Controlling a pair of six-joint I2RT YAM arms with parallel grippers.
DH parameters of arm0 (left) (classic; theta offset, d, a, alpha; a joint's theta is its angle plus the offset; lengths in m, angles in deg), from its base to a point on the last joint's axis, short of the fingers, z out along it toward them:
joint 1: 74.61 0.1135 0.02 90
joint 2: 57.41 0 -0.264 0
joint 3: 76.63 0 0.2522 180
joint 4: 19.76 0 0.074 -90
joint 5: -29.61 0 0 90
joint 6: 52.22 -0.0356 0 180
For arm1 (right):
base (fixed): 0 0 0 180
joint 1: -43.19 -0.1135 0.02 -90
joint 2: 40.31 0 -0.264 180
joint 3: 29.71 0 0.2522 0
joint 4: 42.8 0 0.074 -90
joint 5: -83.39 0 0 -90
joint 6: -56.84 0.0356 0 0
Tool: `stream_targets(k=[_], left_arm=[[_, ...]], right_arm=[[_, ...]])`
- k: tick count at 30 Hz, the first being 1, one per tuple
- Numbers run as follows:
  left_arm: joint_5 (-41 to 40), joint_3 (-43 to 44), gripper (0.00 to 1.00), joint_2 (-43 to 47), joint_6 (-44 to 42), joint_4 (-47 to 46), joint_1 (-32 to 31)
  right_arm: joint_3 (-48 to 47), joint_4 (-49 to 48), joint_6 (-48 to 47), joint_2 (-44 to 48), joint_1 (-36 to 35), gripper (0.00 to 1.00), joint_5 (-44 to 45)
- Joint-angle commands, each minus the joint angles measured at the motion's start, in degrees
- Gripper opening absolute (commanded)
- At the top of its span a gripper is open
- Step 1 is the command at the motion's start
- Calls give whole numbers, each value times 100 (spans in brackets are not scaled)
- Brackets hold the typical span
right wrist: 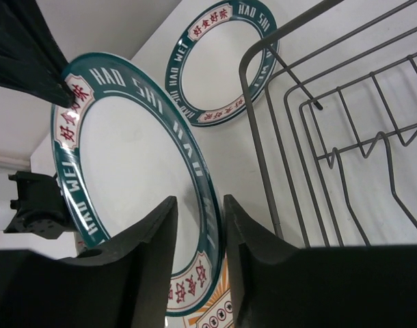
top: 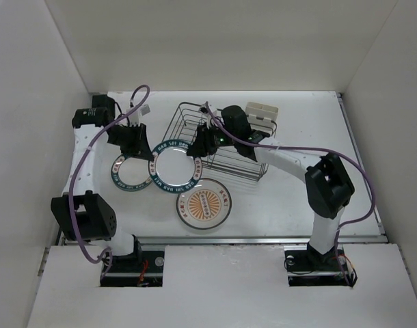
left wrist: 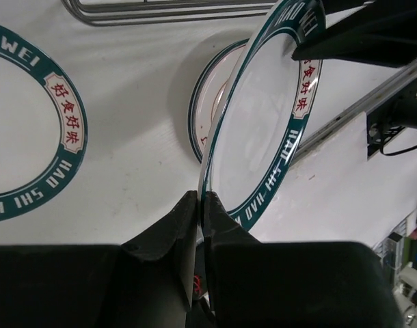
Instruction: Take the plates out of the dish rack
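Glossy round teal-banded plate (left wrist: pixel 263 130), L gripper (left wrist: pixel 199 199) clenched on rim — R gripper (right wrist: pixel 200 208) apparently slack astride it

glossy glazed plates (top: pixel 173 169), dark metal wire dish rack (top: pixel 243 167), smooth matt white table (top: pixel 297 205)

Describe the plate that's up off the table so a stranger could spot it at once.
Find the dark wire dish rack at the middle of the white table. Beside its left edge, a round white plate with a teal lettered rim is held in the air, pinched by the left gripper. Its teal twin and the orange-centred plate lie flat on the table.
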Motion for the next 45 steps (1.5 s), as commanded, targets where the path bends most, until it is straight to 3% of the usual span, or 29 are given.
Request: stream_targets(k=[1,12,18,22,25,28,32,40,45], left_arm=[[339,-250,0,92,153,-161,98],[550,-479,0,-207,-48,-47,449],[681,-260,0,-207,-417,410,1300],[857,-207,0,-155,-620,543,1916],[857,-408,0,-207,-751,543,2241],[857,-497,0,-347,-752,359,2768],[997,-567,0,-760,-515,147,3393],[743,-673,0,-1613,170,-863,3447],[523,-620,0,-2079,496,-1276,3447]], right_arm=[[-282,-325,47,-23,-88,40,-180],[-282,-272,100,-146,-88,54,-180],[-352,-72,152,274,-88,58,47],[-545,289,100,680,-88,67,715],[-800,972,38,733,-18,67,1408],[-984,1694,292,864,105,67,2830],[-600,2285,758,1372,570,68,3844],[104,2961,935,2034,1353,76,5259],[473,2962,1040,2034,1959,76,5165]])
